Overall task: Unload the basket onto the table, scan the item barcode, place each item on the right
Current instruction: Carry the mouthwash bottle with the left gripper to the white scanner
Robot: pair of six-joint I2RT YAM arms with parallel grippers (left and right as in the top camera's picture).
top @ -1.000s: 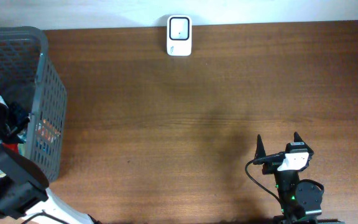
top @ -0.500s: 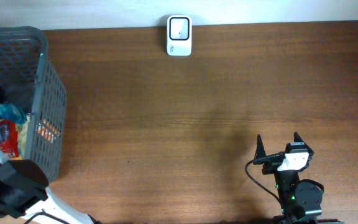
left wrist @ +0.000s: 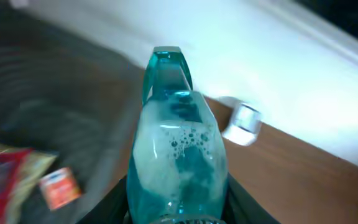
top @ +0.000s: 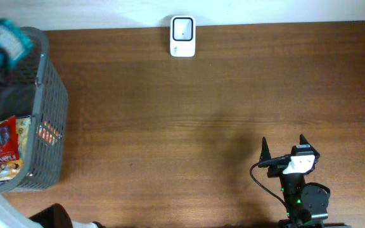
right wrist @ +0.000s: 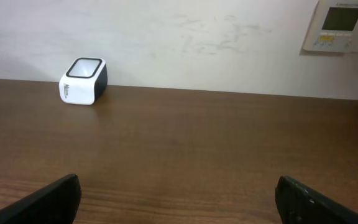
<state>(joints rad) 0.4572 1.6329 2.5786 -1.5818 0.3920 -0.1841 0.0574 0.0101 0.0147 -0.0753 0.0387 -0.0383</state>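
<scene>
Mostly a blur in the overhead view, a teal packet (top: 4, 37) hangs over the far rim of the grey basket (top: 45, 82) at the table's (top: 189, 126) left end. Close up, the left gripper (left wrist: 178, 210) pinches this packet between two dark fingers (left wrist: 118, 200), which the bottom of the frame cuts off. The side facing the wrist camera is foamy and translucent, and I cannot tell where its barcode is. Inside the basket lies a red snack packet (top: 0, 151); the other contents are too smeared to name. The white scanner (top: 182, 36) sits at the table's far edge, well apart from the teal packet. The right gripper (top: 283, 144) rests near the front edge, jaws spread wide and empty.
</scene>
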